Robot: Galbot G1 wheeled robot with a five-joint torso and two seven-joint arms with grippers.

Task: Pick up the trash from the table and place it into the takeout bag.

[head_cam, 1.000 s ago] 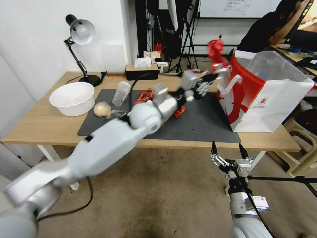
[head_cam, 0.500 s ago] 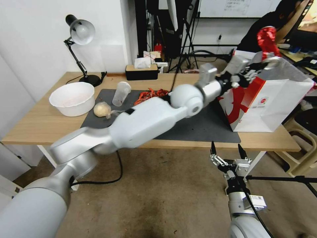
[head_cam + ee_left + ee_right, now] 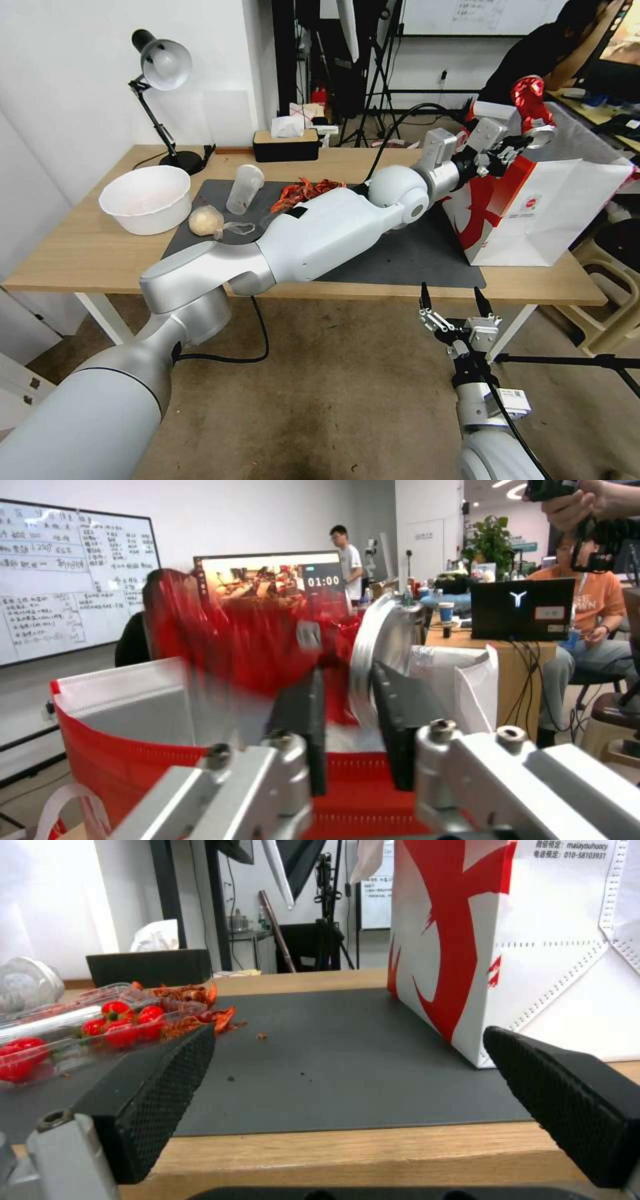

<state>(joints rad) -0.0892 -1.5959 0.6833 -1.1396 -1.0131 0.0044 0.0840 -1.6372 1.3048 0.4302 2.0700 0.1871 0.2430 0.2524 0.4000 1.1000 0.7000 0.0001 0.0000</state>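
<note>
While over bag (image 3: 553, 200), left tool (image 3: 527, 137) outstretched

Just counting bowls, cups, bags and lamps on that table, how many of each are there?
Bowls: 1, the white bowl
Cups: 1, the clear plastic cup
Bags: 2, the takeout bag and the small knotted plastic bag
Lamps: 1, the desk lamp
Total: 5

Right claw (image 3: 350, 1090) spread wide before the table (image 3: 333, 1150), takeout bag (image 3: 533, 940) upright on grey mat (image 3: 320, 1065).
</note>
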